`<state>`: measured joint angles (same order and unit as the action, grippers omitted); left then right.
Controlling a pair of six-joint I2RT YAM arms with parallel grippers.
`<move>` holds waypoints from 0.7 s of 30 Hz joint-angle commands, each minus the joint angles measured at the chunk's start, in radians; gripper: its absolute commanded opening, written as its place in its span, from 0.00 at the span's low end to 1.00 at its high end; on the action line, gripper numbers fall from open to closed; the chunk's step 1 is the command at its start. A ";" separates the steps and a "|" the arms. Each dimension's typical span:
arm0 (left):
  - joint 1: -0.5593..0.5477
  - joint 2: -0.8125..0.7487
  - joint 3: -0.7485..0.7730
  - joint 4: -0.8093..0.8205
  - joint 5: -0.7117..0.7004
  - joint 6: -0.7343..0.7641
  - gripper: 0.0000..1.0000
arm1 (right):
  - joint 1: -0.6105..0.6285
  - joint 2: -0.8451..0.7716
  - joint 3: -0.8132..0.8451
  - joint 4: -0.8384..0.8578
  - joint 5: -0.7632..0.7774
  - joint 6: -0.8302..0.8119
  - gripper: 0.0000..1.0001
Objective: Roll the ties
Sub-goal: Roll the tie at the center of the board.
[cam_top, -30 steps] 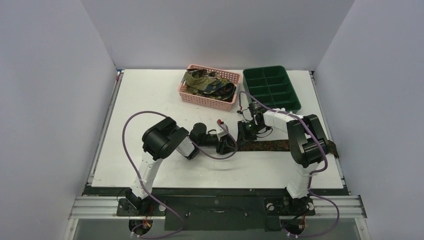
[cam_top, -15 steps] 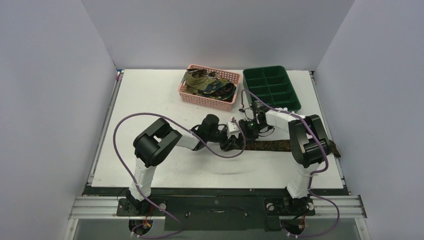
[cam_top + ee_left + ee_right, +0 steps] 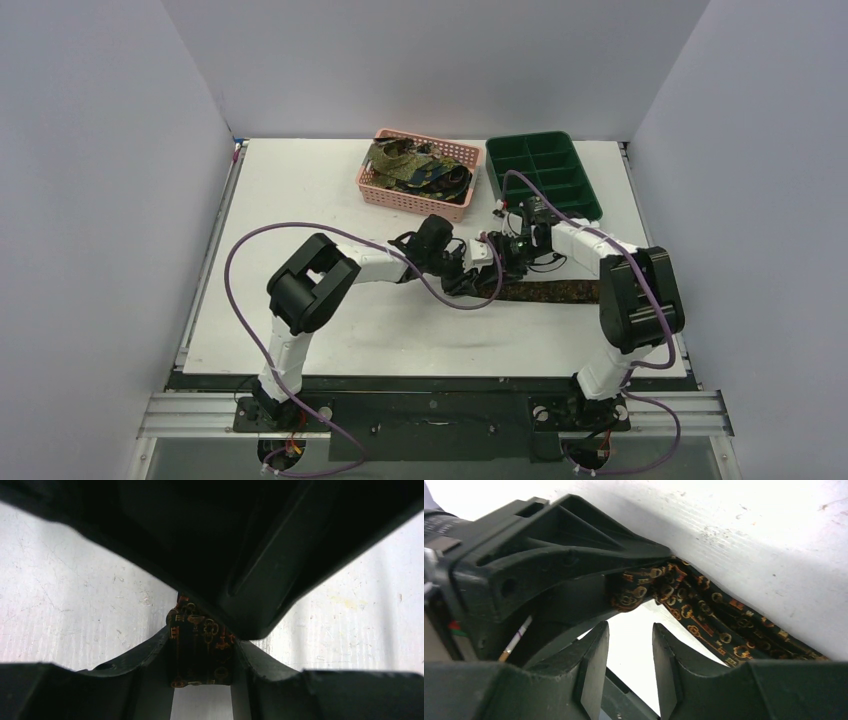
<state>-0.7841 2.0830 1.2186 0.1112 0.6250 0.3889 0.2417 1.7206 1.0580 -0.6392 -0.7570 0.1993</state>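
Observation:
One dark tie [image 3: 560, 291] with a gold key pattern lies flat on the white table [image 3: 300, 200], running right from the two grippers. My left gripper [image 3: 472, 283] is shut on its folded left end; in the left wrist view that bunched end [image 3: 200, 635] sits pinched between the fingers [image 3: 150, 652]. My right gripper [image 3: 508, 262] hovers just beside it, open, with only bare table between its fingertips [image 3: 594, 665]. In the right wrist view the tie [image 3: 709, 622] trails away to the lower right. More ties [image 3: 415, 167] are heaped in a pink basket.
The pink mesh basket [image 3: 400, 196] stands at the back centre, with a dark green compartment tray [image 3: 543, 175] to its right. Purple cables loop off both arms near the grippers. White walls close in the table on three sides.
My right gripper has opened and let go of the tie. The left gripper still holds the tie's end in about the same place, and the strip's far end has drawn in from the table's right edge.

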 commanded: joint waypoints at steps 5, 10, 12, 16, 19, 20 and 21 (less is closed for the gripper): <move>0.003 0.102 -0.070 -0.365 -0.161 0.038 0.10 | 0.008 -0.017 -0.025 0.154 -0.054 0.150 0.39; 0.002 0.097 -0.077 -0.354 -0.160 0.030 0.10 | 0.014 0.009 -0.058 0.256 -0.055 0.231 0.39; 0.002 0.096 -0.082 -0.351 -0.162 0.027 0.10 | 0.020 0.020 -0.066 0.302 -0.066 0.268 0.39; 0.002 0.092 -0.086 -0.345 -0.166 0.018 0.10 | 0.053 0.031 -0.082 0.343 -0.077 0.287 0.37; 0.001 0.090 -0.087 -0.345 -0.166 0.015 0.10 | 0.057 0.036 -0.095 0.299 -0.037 0.236 0.17; 0.001 0.089 -0.089 -0.344 -0.166 0.015 0.10 | 0.052 0.041 -0.092 0.255 -0.022 0.193 0.11; 0.002 0.088 -0.089 -0.342 -0.166 0.014 0.10 | 0.048 0.045 -0.090 0.231 0.007 0.172 0.01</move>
<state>-0.7849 2.0720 1.2171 0.0818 0.6125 0.4030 0.2794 1.7542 0.9737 -0.3595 -0.7940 0.4435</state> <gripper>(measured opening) 0.341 0.159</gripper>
